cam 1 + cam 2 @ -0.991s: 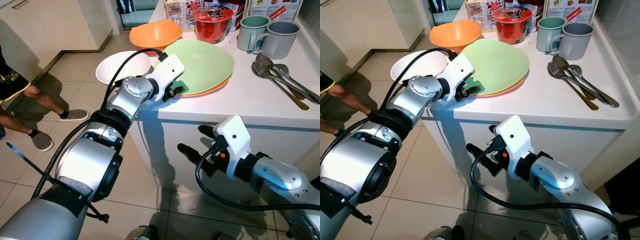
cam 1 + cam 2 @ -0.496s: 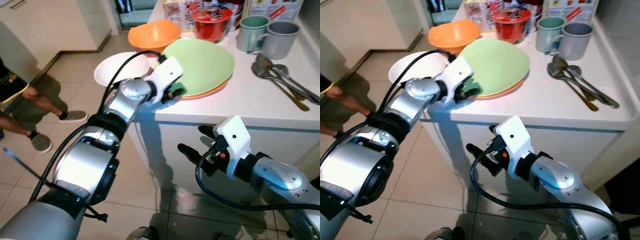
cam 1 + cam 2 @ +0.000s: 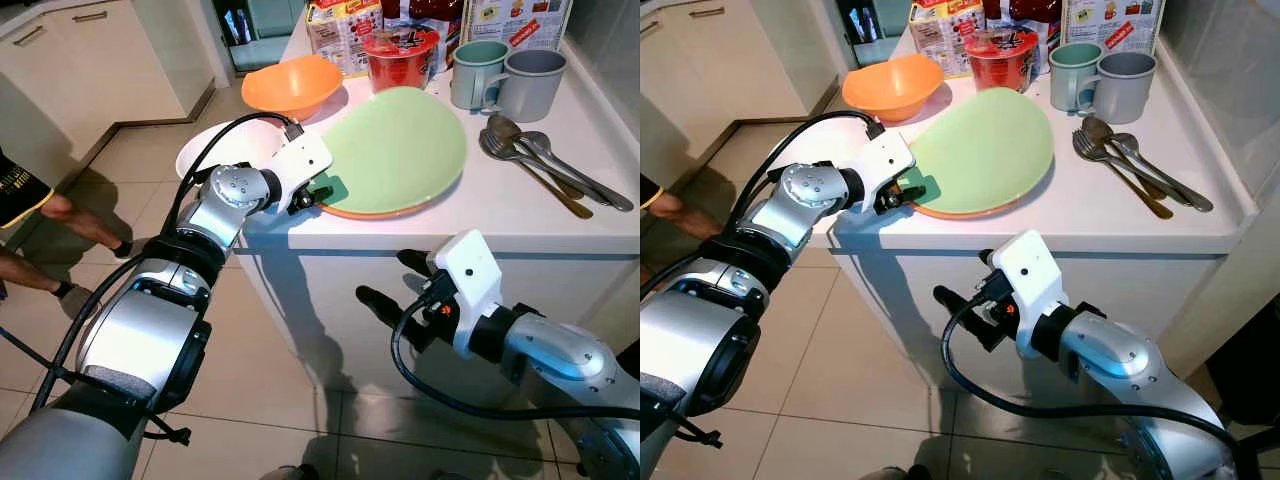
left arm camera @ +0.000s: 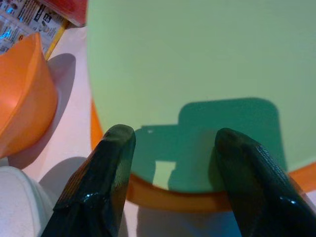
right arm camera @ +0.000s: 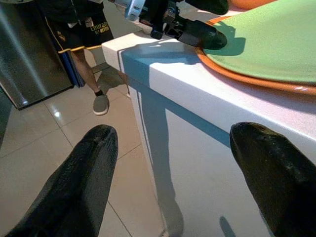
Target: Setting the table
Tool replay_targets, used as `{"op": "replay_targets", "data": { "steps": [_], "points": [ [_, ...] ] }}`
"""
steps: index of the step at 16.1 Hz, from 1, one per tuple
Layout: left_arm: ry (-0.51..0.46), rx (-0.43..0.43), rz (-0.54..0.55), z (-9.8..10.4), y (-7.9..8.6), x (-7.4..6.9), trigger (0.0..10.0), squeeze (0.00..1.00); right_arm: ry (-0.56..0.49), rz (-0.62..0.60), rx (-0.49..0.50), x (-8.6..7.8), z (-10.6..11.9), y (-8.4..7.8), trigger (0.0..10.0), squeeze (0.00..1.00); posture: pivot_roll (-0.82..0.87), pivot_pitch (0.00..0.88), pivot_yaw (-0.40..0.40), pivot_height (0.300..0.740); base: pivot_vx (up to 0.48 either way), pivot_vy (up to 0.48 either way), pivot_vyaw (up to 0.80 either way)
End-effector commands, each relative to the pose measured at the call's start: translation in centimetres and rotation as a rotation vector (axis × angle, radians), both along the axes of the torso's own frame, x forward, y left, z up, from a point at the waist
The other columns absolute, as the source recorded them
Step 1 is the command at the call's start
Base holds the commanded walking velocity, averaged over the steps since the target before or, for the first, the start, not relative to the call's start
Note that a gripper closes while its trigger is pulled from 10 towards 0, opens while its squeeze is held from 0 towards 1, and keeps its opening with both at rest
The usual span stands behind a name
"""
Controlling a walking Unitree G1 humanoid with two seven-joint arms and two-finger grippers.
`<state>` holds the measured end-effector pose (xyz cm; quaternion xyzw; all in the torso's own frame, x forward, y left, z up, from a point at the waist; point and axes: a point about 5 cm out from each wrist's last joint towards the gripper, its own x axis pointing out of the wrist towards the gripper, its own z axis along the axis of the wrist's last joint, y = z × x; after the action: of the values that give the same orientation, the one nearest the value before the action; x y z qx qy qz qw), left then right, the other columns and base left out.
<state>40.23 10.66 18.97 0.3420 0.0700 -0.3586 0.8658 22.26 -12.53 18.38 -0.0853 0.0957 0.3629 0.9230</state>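
Observation:
A pale green plate (image 3: 400,145) lies on an orange plate (image 3: 375,211) near the front left of the white counter (image 3: 500,220). My left gripper (image 3: 320,195) is at the near-left rim of this stack. It is open, with its fingertips (image 4: 118,143) over the rim and the green plate (image 4: 197,74) ahead. My right gripper (image 3: 388,280) hangs below the counter top in front of its white side. It is open, its fingers (image 5: 89,163) holding nothing.
An orange bowl (image 3: 295,85) and a white bowl (image 3: 225,150) sit left of the plates. Behind are a red noodle cup (image 3: 398,55), a teal mug (image 3: 475,72) and a grey mug (image 3: 530,82). Spoons and forks (image 3: 545,165) lie at right. A person's legs (image 3: 60,215) stand on the floor at left.
The head view has shifted, so the counter sits differently in frame. My left gripper stays at the plates' rim. The right arm has not moved. The person's legs have drawn further left.

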Motion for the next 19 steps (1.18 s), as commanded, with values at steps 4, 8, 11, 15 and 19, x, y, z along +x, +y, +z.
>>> {"op": "replay_targets", "data": {
  "steps": [4, 8, 11, 15, 19],
  "points": [
    [0.185, 0.202, 0.050, -6.1, 2.4, -1.7, 10.0, 0.00, -0.009, 0.010, 0.002, 0.0, 0.2, 0.0, 10.0, 0.00, -0.06, 0.116, 0.167, 0.740, 0.000, 0.000, 0.00],
    [0.122, 0.270, 0.079, -5.0, 3.0, -1.1, 10.0, 0.00, -0.010, 0.009, 0.000, 0.0, 0.2, 0.0, 10.0, 0.00, -0.06, 0.116, 0.172, 0.740, 0.000, 0.000, 0.00],
    [0.060, 0.302, 0.084, -3.7, 2.5, -0.5, 10.0, 0.00, -0.010, 0.006, 0.002, 0.0, 0.1, 0.1, 10.0, 0.00, -0.07, 0.117, 0.176, 0.740, 0.000, 0.000, 0.00],
    [-0.007, 0.311, 0.088, -2.0, 1.5, 0.2, 10.0, 0.00, -0.063, -0.023, -0.049, 1.0, 1.1, -0.9, 10.0, 0.00, -0.07, 0.125, 0.178, 0.740, 0.000, 0.000, 0.00],
    [-0.008, 0.294, 0.079, -1.8, 0.9, 0.3, 10.0, 0.00, -0.184, -0.028, -0.181, 4.4, 3.8, -3.1, 10.0, 0.00, -0.07, 0.123, 0.177, 0.740, 0.000, 0.000, 0.00]
  ]
}}
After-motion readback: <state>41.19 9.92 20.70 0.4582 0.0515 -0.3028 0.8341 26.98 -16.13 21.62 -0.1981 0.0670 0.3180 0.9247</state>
